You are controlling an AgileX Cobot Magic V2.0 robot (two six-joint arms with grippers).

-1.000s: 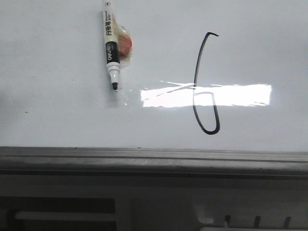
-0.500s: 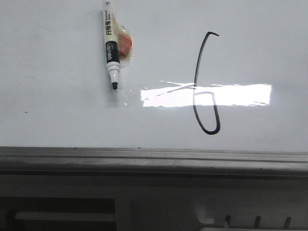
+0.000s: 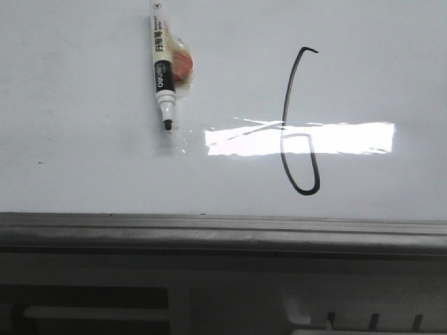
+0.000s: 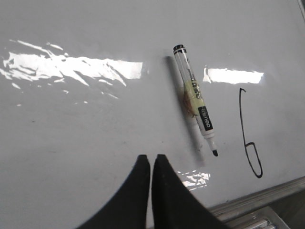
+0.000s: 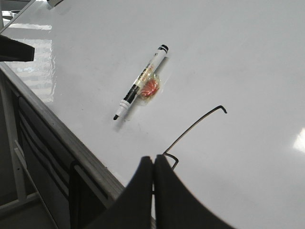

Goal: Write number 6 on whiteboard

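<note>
On the left of the whiteboard [image 3: 84,139] a capless marker [image 3: 161,70] lies tip toward 6 o'clock, something red and taped [image 3: 183,66] stuck to its right side. Bare board stretches left of it. At 3 o'clock of the marker, well apart, stands the number 6 [image 3: 299,125], its loop just above the grey frame edge [image 3: 223,227]. Only my wrist views show my end effectors: left end effector [image 4: 151,160] pinched narrow, holding nothing; right end effector [image 5: 153,162] likewise, hiding the 6's loop.
</note>
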